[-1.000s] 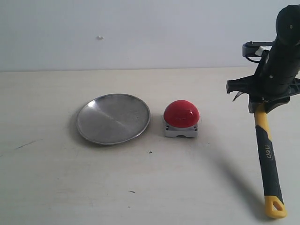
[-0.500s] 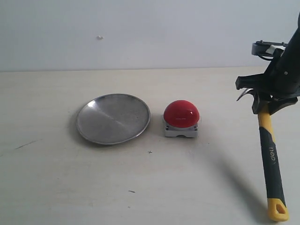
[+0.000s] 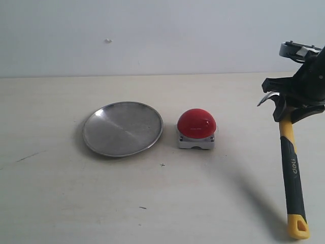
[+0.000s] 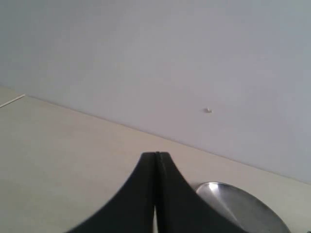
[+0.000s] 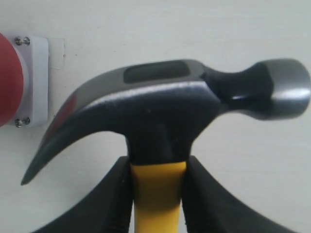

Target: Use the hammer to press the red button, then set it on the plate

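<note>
At the right edge of the scene, find the hammer (image 3: 291, 168), clamped by the right gripper (image 3: 287, 114) at the top of the yellow handle, just below the dark head. Confirm the grip in the right wrist view: black fingers (image 5: 109, 204) pressed against both sides of the yellow neck, set narrow, closed on the handle. Note the claw pointing left toward the button (image 3: 196, 123) and the striking face pointing right, away from it. Follow the handle toward the near edge: black grip with white lettering, then the yellow looped end, with a shadow on the table (image 3: 76, 203) just left of the loop. Treat contact between loop and table as not determinable. Locate the button at centre, a red dome on a grey square base, well apart from the hammer. Locate the plate (image 3: 123, 128) just left of the button, close beside it but not touching, flat on the table. For the left gripper (image 4: 155, 194), refer to the left wrist view: both dark fingers meeting along a thin seam, fully closed on each other, raised above the table, with the plate rim beyond.
</note>
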